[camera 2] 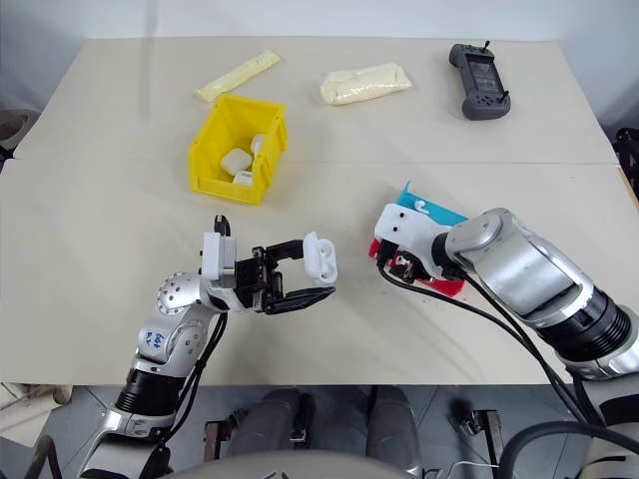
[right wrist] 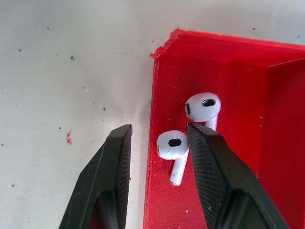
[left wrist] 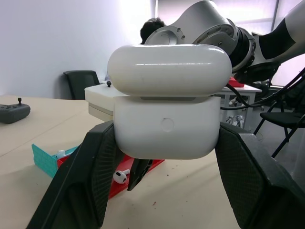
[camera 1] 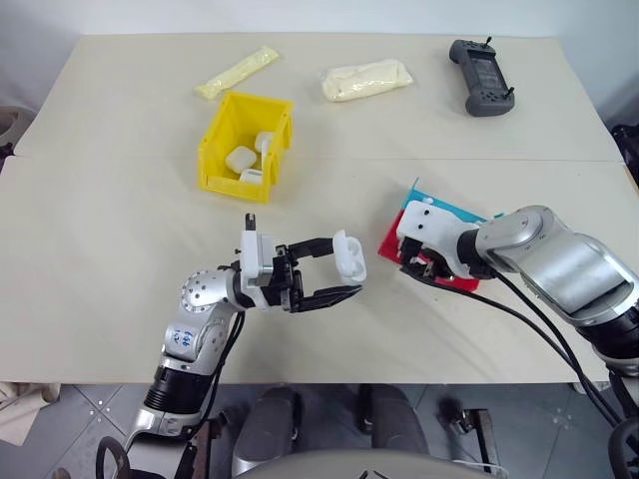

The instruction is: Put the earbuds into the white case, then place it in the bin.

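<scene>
Earbuds [right wrist: 188, 138], two tiny glossy white plastic buds with short stems, lie side by side inside the flat red plastic tray [right wrist: 228, 62] with a teal-blue part, close to the tray's raised edge. Directly above them hangs the right gripper [right wrist: 159, 157], its two black fingers parted to a middling gap that straddles that edge: one finger is over the bare table, the other over the tray's floor, overlapping the stems. The nearer bud sits between the fingers, close against the tray-side one; the second lies just beyond that finger's tip. Both stems run roughly along the line the fingers point, so closing would pinch the bud across its narrow width, though the tray's edge stands inside the gap. The right arm is plainly the nearer one. Off to its left, well apart from the tray, the left gripper [camera 1: 344, 279] holds the small glossy white rounded plastic case [camera 1: 349, 256] clamped between its fingers above the beige tabletop [camera 1: 100, 230], upright; whether its hinged lid is fully down is hard to judge. Farther back on the left stands the bright yellow rectangular plastic bin [camera 1: 215, 150], already containing a few small white items. Behind it lie two pale yellow packets [camera 1: 366, 80], and a dark grey handheld controller [camera 1: 481, 76] rests at the far right.
</scene>
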